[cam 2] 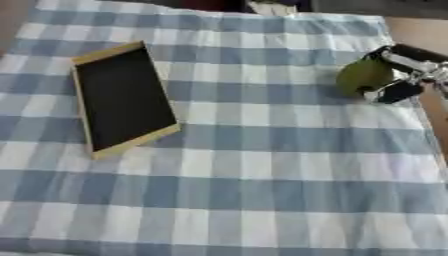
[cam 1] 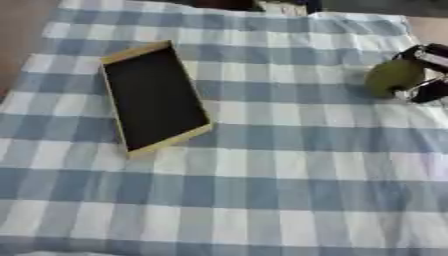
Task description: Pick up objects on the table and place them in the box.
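My right hand (cam 2: pixel 398 75) comes in from the right side of the table. Its fingers are curled around a round green thing (cam 2: pixel 363 77), maybe a fruit. The green thing is at the right edge of the blue and white checked cloth (cam 2: pixel 262 165), and it looks like it sits on the cloth or just over it. I cannot tell which. The box (cam 2: pixel 122 100) is well apart from it, on the left part of the cloth. It is flat, with a light wood rim and a dark inside. My left hand does not show
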Tool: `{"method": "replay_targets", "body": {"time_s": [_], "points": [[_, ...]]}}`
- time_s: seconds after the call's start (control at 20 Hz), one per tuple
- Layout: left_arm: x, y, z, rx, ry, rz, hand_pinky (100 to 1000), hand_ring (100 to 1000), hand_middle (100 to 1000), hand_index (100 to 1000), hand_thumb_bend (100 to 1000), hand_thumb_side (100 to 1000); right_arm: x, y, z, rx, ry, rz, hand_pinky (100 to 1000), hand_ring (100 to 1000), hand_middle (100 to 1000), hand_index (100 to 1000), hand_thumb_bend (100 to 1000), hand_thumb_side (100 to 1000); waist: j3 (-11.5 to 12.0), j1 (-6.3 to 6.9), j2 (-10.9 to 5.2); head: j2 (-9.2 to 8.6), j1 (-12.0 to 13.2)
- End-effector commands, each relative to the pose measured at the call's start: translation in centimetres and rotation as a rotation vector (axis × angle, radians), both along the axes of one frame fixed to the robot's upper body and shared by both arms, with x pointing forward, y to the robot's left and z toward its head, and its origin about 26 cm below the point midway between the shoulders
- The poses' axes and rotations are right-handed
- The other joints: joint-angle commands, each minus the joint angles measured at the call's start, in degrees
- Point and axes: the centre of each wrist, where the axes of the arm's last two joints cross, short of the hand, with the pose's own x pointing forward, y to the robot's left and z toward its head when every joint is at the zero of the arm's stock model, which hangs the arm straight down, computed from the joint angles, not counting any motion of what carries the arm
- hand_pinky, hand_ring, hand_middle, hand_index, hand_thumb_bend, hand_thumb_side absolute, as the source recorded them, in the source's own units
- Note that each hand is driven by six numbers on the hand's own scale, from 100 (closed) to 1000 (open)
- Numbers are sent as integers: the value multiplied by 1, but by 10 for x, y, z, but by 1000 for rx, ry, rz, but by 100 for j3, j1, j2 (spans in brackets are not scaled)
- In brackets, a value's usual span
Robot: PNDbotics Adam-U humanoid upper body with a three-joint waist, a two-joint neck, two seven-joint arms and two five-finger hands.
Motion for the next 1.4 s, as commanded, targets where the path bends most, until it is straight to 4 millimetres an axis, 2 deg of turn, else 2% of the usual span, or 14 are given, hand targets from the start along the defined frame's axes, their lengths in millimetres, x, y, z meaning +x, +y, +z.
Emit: {"method": "replay_targets", "body": {"time_s": [0.05, 0.25, 0.4, 0.5, 0.65, 0.95, 1.2, 1.4], "points": [[-2, 0, 11, 32, -24, -3, 689, 517, 734, 860, 100, 500, -7, -5, 31, -6, -96, 7, 689, 603, 500, 637, 100, 100, -11, 7, -102, -52, 5], [-2, 0, 12, 33, -25, -2, 690, 516, 732, 860, 100, 499, -15, 6, 52, -6, -186, 51, 683, 598, 499, 636, 100, 100, -18, -1, -116, -40, 10], [-2, 0, 12, 36, -24, -2, 690, 516, 732, 860, 100, 499, -24, 25, 79, -34, -279, 122, 681, 598, 499, 632, 100, 100, -29, -7, -131, -27, -1], [-2, 0, 12, 38, -23, -2, 690, 516, 731, 860, 100, 498, -32, 44, 101, -60, -353, 191, 676, 596, 497, 626, 100, 100, -34, -8, -144, -20, -15], [-2, 0, 12, 41, -21, -4, 690, 516, 731, 860, 100, 498, -43, 79, 127, -102, -442, 303, 672, 592, 493, 617, 100, 100, -33, -15, -163, -8, -38], [-1, -1, 12, 43, -17, -15, 690, 517, 731, 860, 100, 497, -59, 175, 161, -172, -540, 583, 640, 573, 491, 609, 100, 100, 10, -20, -206, 30, -128], [0, -3, 12, 41, -20, -26, 690, 519, 732, 860, 100, 494, -59, 242, 170, -150, -551, 730, 645, 576, 495, 614, 100, 100, 55, -3, -219, 34, -221], [2, -5, 13, 40, -28, -38, 690, 519, 732, 860, 100, 493, -54, 286, 161, -109, -535, 795, 649, 577, 497, 618, 100, 100, 100, 17, -199, 27, -311]]}}
